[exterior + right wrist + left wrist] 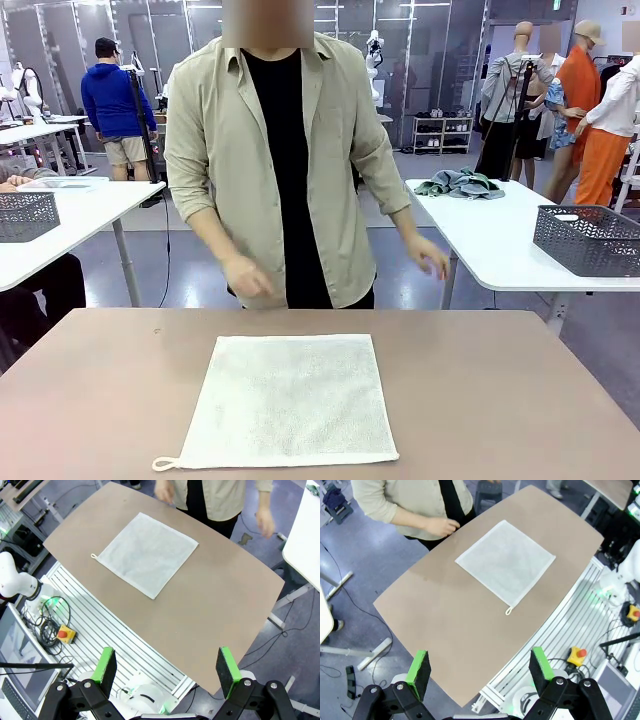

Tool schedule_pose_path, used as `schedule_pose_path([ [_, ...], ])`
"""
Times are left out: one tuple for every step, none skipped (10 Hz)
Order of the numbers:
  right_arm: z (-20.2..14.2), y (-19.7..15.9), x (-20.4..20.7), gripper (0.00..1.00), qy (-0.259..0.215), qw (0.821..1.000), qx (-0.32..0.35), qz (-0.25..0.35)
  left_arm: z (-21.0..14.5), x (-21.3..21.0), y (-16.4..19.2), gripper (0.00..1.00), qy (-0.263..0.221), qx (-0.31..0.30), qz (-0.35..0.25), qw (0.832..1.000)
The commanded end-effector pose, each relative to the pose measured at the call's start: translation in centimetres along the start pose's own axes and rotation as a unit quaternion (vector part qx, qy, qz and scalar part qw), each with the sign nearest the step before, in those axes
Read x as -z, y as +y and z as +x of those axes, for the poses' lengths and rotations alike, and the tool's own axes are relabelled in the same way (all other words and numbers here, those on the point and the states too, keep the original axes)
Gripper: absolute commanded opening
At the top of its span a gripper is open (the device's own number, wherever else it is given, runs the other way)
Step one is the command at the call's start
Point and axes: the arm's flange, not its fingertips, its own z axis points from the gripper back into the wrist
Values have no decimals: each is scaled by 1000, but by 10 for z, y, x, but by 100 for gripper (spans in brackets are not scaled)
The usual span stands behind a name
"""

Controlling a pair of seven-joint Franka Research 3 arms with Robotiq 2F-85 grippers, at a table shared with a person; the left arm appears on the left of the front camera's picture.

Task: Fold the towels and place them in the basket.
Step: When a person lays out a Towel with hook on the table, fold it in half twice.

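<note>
An off-white towel (292, 400) lies spread flat on the brown table (500, 400), its small loop (160, 464) at the near left corner. The same off-white towel (506, 561) appears far below my left gripper (481, 669), which is open and held high above the table's edge. My right gripper (168, 668) is open too, high over the near edge, with the towel (148, 553) far off. A person (285, 150) stands at the far side, both hands just beyond the table. The green and beige-grey towels and the task basket are out of view.
White tables stand behind the person, each with a dark mesh basket (590, 238) (25, 214); the right one also bears a heap of grey-green cloth (458, 183). Below the table's near edge are a slatted metal frame (107, 630) and red stop buttons (577, 654) (64, 633).
</note>
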Motion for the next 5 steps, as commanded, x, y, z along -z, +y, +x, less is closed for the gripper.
schedule_pose_path([
  [9,7,7,100,20,999,-48,-11,20,7,-13,100,27,78,22,996],
  [20,17,14,100,41,995,-88,-19,35,15,-24,100,46,120,30,991],
  [33,31,27,100,68,987,-143,-19,53,28,-39,100,71,177,34,981],
  [46,45,42,100,95,976,-194,-16,68,43,-54,100,91,226,33,969],
  [56,61,61,100,122,959,-254,-10,79,62,-67,100,113,276,28,954],
])
